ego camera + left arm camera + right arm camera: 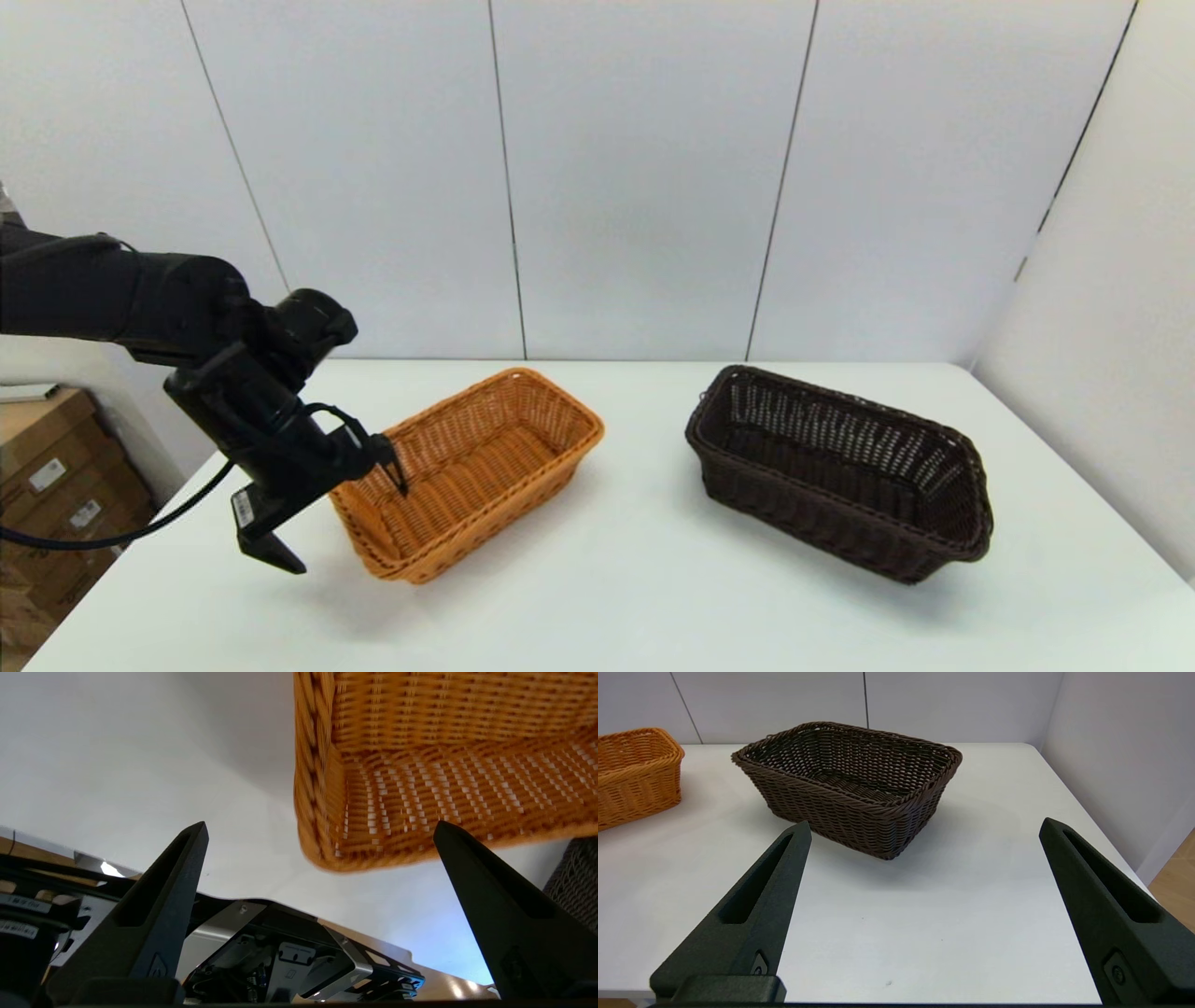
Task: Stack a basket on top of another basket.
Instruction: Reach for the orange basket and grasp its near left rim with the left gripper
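White counter [635,597] carries both baskets, well apart and unstacked: the dark brown basket [840,471] sits at three o'clock, the orange-tan basket [471,471] at nine o'clock. Left claw [331,513] is spread wide astride the orange-tan basket's near corner, grasping nothing. Right claw [924,826], released and empty, faces the dark brown basket from the counter's near edge.

No text can be read anywhere. A small white label [243,507] sits on the left gripper's finger, and white stickers [47,474] sit on the cardboard boxes [56,467] beside the surface, but their print is too small to read.
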Robot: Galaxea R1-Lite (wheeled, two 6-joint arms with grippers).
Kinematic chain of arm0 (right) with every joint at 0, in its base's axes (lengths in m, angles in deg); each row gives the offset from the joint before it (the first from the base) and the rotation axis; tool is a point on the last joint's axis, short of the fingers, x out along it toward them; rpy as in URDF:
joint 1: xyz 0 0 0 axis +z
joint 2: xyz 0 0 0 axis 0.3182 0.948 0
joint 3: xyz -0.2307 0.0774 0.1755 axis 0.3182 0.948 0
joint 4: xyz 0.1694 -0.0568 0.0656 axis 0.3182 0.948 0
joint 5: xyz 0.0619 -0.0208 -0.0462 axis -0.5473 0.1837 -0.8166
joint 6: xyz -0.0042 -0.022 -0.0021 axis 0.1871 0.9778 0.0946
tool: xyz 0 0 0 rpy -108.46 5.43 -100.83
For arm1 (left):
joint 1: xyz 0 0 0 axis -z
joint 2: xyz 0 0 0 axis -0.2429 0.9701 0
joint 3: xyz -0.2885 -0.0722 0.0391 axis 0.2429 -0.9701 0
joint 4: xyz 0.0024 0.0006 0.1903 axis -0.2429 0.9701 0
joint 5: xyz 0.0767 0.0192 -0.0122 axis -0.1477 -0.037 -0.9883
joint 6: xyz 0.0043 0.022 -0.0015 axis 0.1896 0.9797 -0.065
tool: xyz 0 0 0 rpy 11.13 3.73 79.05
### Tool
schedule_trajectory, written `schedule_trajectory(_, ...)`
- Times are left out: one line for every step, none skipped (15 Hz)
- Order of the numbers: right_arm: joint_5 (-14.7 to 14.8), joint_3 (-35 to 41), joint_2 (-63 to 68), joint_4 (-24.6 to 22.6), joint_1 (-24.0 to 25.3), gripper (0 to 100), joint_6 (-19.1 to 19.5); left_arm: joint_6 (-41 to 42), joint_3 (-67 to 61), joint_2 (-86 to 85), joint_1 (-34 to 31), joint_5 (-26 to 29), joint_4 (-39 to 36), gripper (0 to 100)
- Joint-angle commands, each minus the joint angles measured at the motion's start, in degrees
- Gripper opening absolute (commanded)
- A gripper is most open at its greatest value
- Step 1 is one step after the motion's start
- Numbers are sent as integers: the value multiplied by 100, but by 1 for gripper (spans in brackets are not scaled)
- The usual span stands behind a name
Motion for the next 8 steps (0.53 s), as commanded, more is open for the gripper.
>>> schedule_trajectory(2, 0, 7, -2, 2, 100, 0, 73, 49, 836, -325, 563, -126, 100)
schedule_trajectory(2, 0, 7, -2, 2, 100, 0, 161, 49, 941, -325, 554, -143, 100)
schedule_trajectory(2, 0, -1, -2, 2, 100, 0, 240, 66, 1029, -334, 546, -143, 100)
schedule_trajectory(2, 0, -1, -2, 2, 100, -8, 249, 128, 1135, -334, 519, -143, 100)
schedule_trajectory(2, 0, -1, -2, 2, 100, 0, 249, 172, 1266, -334, 449, -143, 100)
schedule_trajectory(2, 0, -1, -2, 2, 100, 0, 249, 233, 1354, -325, 370, -143, 100)
schedule_trajectory(2, 0, -1, -2, 2, 100, 0, 258, 277, 1390, -325, 343, -161, 100)
schedule_trajectory(2, 0, -1, -2, 2, 100, 0, 258, 312, 1469, -325, 300, -196, 100)
